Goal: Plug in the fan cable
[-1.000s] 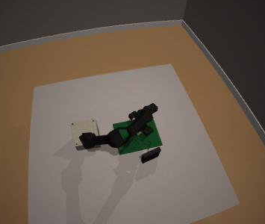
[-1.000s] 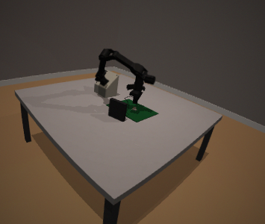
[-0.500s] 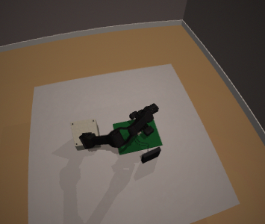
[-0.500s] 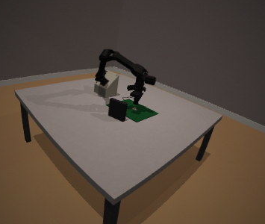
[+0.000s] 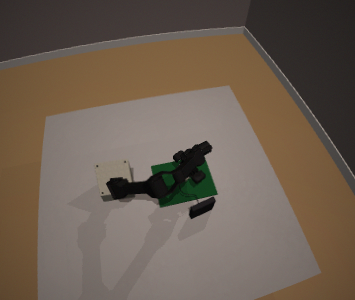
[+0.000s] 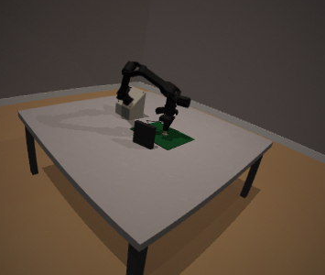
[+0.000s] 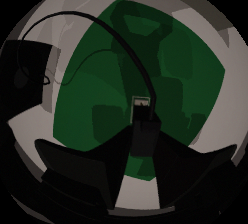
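The black plug (image 7: 146, 137) on the fan's cable is between the fingertips of my gripper (image 7: 141, 130) (image 6: 165, 127), which is shut on it. The pale header (image 7: 141, 102) on the green board (image 7: 76, 117) (image 6: 180, 139) (image 5: 207, 187) shows just beyond the plug in the wrist view. The plug covers the header's near part; whether it is seated cannot be told. The black cable (image 7: 129, 47) rises from the plug and loops left toward the fan (image 7: 24, 75) (image 6: 144, 135) (image 5: 202, 208), which stands upright beside the board.
The arm (image 5: 158, 186) (image 6: 155, 80) reaches over the board from a pale box-shaped base (image 5: 113, 172) (image 6: 137, 105). The board and fan rest on a large light table (image 5: 127, 130) (image 6: 93, 139). The arm's shadow falls on the board.
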Motion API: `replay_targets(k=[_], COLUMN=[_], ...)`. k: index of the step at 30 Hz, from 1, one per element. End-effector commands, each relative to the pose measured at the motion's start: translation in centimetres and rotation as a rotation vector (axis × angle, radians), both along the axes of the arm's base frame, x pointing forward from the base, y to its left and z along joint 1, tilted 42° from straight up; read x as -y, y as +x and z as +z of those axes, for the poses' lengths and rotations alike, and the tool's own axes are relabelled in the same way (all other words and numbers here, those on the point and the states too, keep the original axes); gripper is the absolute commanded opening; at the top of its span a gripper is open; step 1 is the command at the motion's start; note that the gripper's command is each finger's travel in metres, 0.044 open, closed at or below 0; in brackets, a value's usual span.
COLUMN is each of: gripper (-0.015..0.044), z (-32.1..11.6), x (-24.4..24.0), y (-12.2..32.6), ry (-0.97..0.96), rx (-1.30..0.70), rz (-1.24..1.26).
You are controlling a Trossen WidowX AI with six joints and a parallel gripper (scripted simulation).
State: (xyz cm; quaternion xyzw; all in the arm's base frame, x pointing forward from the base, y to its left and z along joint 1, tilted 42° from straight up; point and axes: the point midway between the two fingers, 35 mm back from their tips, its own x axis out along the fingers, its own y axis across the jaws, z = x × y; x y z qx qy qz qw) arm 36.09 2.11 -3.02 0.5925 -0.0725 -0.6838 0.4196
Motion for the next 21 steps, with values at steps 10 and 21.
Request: replay_targets(k=[10,21], gripper=[0.0000,0.0000], z=[-0.07,-0.23], x=[0.07,0.24], y=[-0.17,-0.09], ry=[-0.005,-0.005], rx=[-0.005,-0.004], rz=[0.008,0.007])
